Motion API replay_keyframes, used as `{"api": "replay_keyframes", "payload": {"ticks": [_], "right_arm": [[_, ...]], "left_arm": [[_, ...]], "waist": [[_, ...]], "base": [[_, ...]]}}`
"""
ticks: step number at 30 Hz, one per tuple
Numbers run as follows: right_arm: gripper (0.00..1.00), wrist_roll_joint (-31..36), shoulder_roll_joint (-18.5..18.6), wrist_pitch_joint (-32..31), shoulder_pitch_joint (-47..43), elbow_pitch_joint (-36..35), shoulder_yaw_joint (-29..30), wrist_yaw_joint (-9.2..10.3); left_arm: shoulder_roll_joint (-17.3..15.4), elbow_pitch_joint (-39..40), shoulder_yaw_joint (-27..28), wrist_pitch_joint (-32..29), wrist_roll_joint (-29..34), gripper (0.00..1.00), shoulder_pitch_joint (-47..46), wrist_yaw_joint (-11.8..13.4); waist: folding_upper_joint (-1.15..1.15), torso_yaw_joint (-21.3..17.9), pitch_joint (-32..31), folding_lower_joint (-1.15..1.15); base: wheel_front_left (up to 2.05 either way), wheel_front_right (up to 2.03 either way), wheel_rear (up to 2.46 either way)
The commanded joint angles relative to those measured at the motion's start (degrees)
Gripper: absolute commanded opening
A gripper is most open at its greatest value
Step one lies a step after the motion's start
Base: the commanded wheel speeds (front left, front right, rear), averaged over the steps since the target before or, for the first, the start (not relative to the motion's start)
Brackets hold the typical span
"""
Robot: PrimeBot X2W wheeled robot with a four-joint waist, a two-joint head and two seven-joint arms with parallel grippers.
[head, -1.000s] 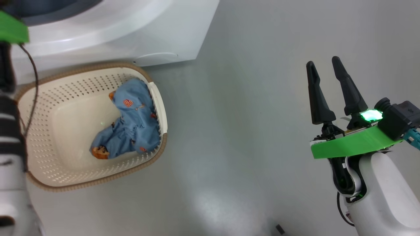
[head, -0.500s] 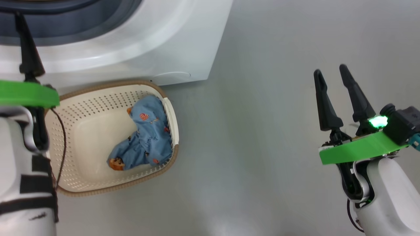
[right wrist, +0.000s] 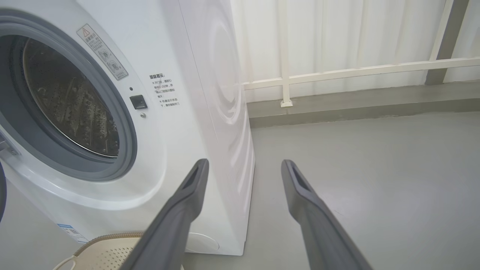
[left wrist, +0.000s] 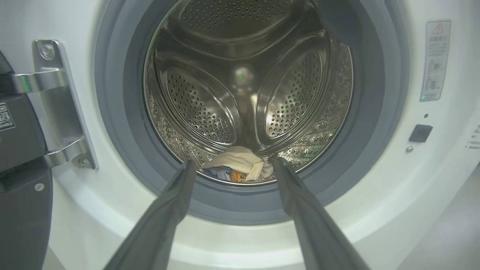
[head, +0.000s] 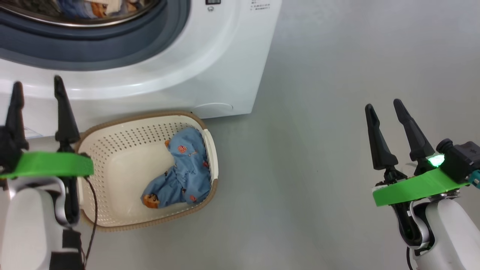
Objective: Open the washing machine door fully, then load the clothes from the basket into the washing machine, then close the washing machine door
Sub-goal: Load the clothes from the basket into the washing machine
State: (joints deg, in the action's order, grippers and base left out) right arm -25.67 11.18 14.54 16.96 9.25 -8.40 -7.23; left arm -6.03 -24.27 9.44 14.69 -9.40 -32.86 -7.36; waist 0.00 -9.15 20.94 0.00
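The washing machine (head: 210, 67) stands with its door (left wrist: 18, 210) swung open on the left hinge. In the steel drum (left wrist: 210, 105) lie a cream cloth and a blue garment (left wrist: 240, 167). The basket (head: 112, 127) sits on the floor against the machine's front, with a blue printed garment (head: 182, 180) in its right end. My left gripper (head: 37, 85) is open and empty at the basket's left rim, and its fingers (left wrist: 172, 210) point at the drum mouth. My right gripper (head: 383, 105) is open and empty over bare floor, far right of the basket. The basket rim (right wrist: 108, 237) also appears in the right wrist view.
Grey floor (head: 300, 150) stretches between the basket and my right arm. Past the machine's right side stands a white wall with a low rail (right wrist: 356, 71). A door latch socket (left wrist: 420, 133) sits right of the drum opening.
The head camera has tilted up, so more of the machine's front and drum mouth shows. My left gripper has drawn back from the machine to beside the basket, still open. The blue garment has not moved.
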Motion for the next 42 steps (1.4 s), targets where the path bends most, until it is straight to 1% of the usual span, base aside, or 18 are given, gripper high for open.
{"api": "replay_keyframes", "payload": {"ticks": [1, 8, 22, 33, 42], "right_arm": [[1.00, -0.4, 1.0, 0.5, -1.2, -1.2, -0.4, -0.25], [1.00, -0.6, 1.8, 0.5, -3.3, -0.9, -0.3, -0.25], [1.00, -0.7, 3.0, 0.5, -7.0, -1.4, 0.9, -0.25], [1.00, -0.7, 3.4, 0.5, -8.5, -1.4, 1.5, -0.25], [1.00, -0.7, 3.5, 0.5, -9.0, -1.7, 1.8, -0.25]], "left_arm": [[-1.7, 2.2, 1.2, 0.3, 0.8, 1.00, 1.5, -0.1], [-1.1, 5.4, 0.5, 0.3, 0.9, 1.00, 8.1, -0.1], [0.4, 11.8, 2.3, 0.3, 0.1, 1.00, 18.0, -0.1], [1.7, 16.1, 3.0, 0.3, 0.3, 1.00, 23.3, -0.1], [2.2, 17.2, 3.5, 0.3, 0.2, 1.00, 24.7, -0.1]], "waist": [[0.00, 0.7, -1.3, 0.00], [0.00, 1.4, -4.2, 0.00], [0.00, 2.9, -7.4, 0.00], [0.00, 3.4, -8.8, 0.00], [0.00, 3.7, -9.0, 0.00]], "base": [[0.00, 0.00, 0.00], [0.00, 0.00, 0.00], [0.00, 0.00, 0.00], [0.00, 0.00, 0.00], [0.00, 0.00, 0.00]]}}
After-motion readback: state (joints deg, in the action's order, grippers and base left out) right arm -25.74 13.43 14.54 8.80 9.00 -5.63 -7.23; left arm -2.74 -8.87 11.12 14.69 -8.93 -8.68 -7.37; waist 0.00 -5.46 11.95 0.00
